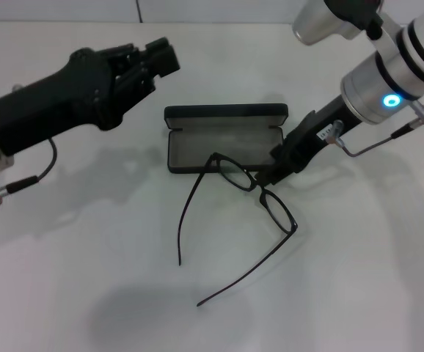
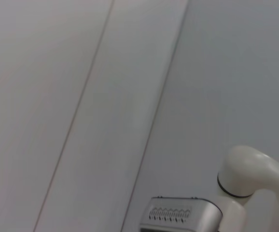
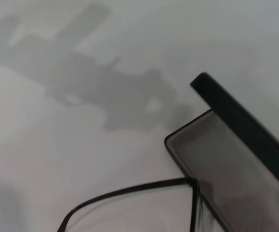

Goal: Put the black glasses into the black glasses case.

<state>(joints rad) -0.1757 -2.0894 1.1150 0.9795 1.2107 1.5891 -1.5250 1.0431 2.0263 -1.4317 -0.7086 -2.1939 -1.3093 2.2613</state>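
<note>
The black glasses case lies open at the table's middle, lid up at the back, grey lining showing. The black glasses sit at its front right corner, one lens over the case's front rim, the temple arms unfolded and reaching toward the near left. My right gripper comes in from the right and is closing on the glasses near the bridge. The right wrist view shows the case's corner and a thin part of the glasses frame. My left gripper hangs raised, to the far left of the case.
The white table carries only the case and the glasses. The left wrist view shows a pale wall and a white and silver robot part.
</note>
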